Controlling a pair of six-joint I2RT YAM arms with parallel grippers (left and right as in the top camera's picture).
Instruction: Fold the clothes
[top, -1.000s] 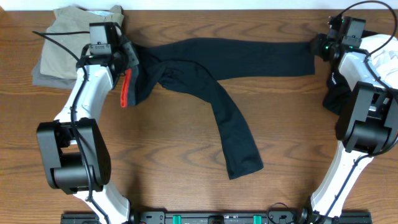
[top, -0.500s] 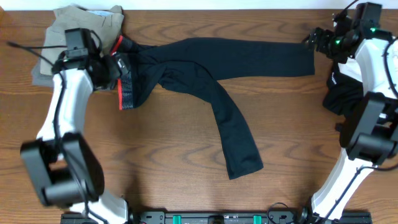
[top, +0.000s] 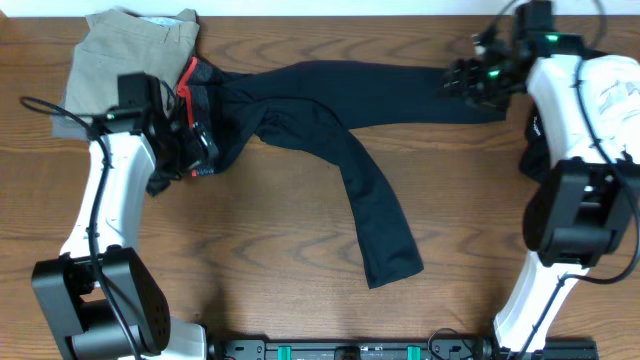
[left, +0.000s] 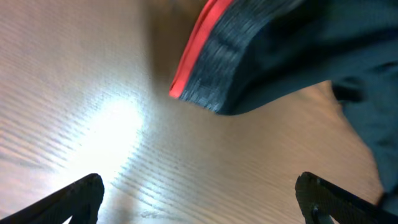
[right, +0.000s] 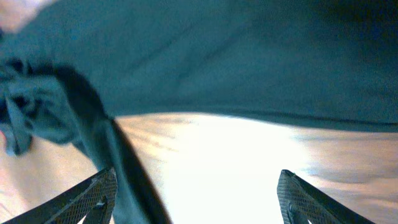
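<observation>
Hovering released (spread wide), left fingers (left: 78, 194) by waistband (left: 214, 68), right fingers (right: 93, 194) over hem (top: 490, 110).

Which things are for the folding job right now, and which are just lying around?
For the job: long black trousers with red-edged waistband; left gripper; right gripper, both open.
Lying about: folded khaki garment, top left; white cloth, far right; dark cloth near it.

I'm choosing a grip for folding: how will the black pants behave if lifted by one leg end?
Probably floppy: the black pants lie flat and creased, one leg bent sideways. Lifted by one end, the rest would likely drape and drag. The waistband looks thicker, so it may hang heavier.
</observation>
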